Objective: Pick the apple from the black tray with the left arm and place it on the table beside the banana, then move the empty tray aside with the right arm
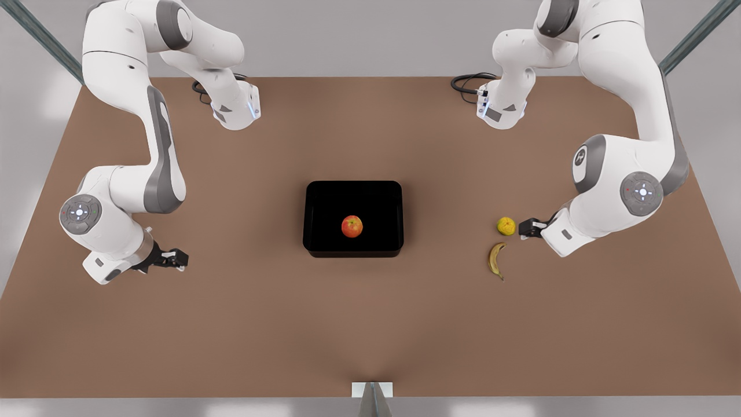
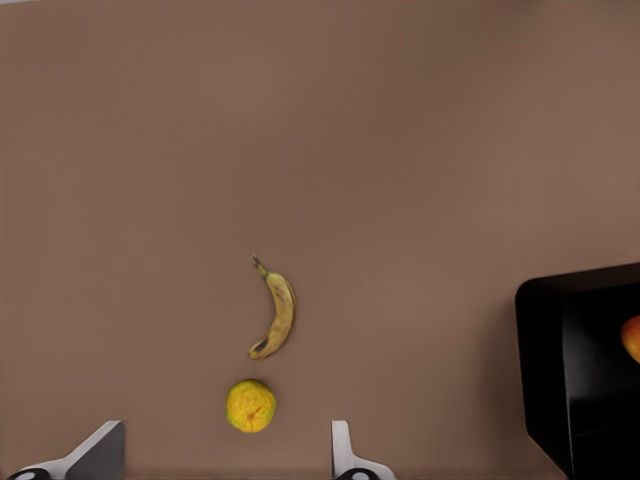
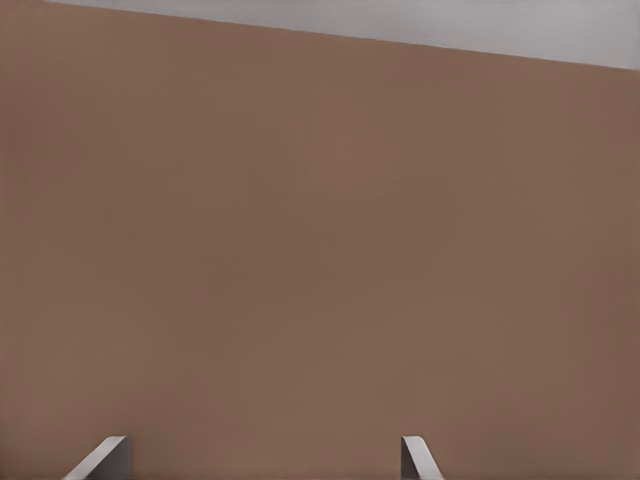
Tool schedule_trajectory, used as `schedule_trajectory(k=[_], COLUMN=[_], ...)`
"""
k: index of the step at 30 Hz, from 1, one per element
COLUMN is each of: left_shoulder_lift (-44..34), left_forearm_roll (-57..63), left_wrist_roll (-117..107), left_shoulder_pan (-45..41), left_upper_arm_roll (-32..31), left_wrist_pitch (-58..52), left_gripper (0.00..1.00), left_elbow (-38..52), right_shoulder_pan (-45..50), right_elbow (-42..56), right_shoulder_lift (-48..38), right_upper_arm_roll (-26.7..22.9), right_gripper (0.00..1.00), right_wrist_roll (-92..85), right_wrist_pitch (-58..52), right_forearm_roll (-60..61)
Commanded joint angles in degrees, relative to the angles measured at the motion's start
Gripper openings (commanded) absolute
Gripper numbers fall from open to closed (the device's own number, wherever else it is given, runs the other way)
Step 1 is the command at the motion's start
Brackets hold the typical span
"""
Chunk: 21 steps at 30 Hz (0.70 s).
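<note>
The apple (image 1: 352, 226) (image 2: 632, 338) lies inside the black tray (image 1: 330, 202) (image 2: 545, 370) at the middle of the table (image 1: 370, 330). On the front view's right, the banana (image 1: 496, 259) (image 2: 277, 315) rests on the tabletop. My left gripper (image 1: 525, 227) (image 2: 222, 465) hovers open just beside a yellow-orange citrus, far from the tray and holding nothing. My right gripper (image 1: 175, 259) (image 3: 260, 465) waits open over bare table on the front view's left.
A round yellow-orange citrus (image 1: 506, 226) (image 2: 251, 405) sits just behind the banana, right at the left gripper's fingertips. Both arm bases stand at the table's far edge. A small grey post (image 1: 372, 397) stands at the near edge.
</note>
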Motion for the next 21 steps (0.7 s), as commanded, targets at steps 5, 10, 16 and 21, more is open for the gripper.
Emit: schedule_trajectory(k=[5, 10, 16, 21], left_shoulder_lift=[0.21, 0.12, 10.49, 20.42], left_forearm_roll=[7.18, 4.98, 11.66, 14.74], left_wrist_roll=[-4.32, -22.39, -64.43, -76.74], left_shoulder_pan=[-7.82, -15.9, -34.19, -39.38], left_upper_arm_roll=[-0.45, -7.66, -7.66, -7.48], left_wrist_pitch=[2.61, 3.05, 15.09, 21.77], left_gripper=[1.0, 1.0, 1.0, 1.0], left_elbow=[-0.12, 0.14, 0.32, 6.73], right_shoulder_pan=[0.09, 0.09, 0.09, 0.09], right_elbow=[-0.02, 0.07, 0.07, -0.02], right_shoulder_lift=[-0.07, -0.07, -0.07, -0.07], right_upper_arm_roll=[0.09, 0.09, 0.09, 0.09], right_gripper=[1.0, 1.0, 1.0, 1.0], right_wrist_roll=[-0.37, -0.37, -0.37, -0.37], right_wrist_pitch=[0.28, 0.19, 0.19, 0.28], right_forearm_roll=[0.06, -0.03, -0.03, -0.03])
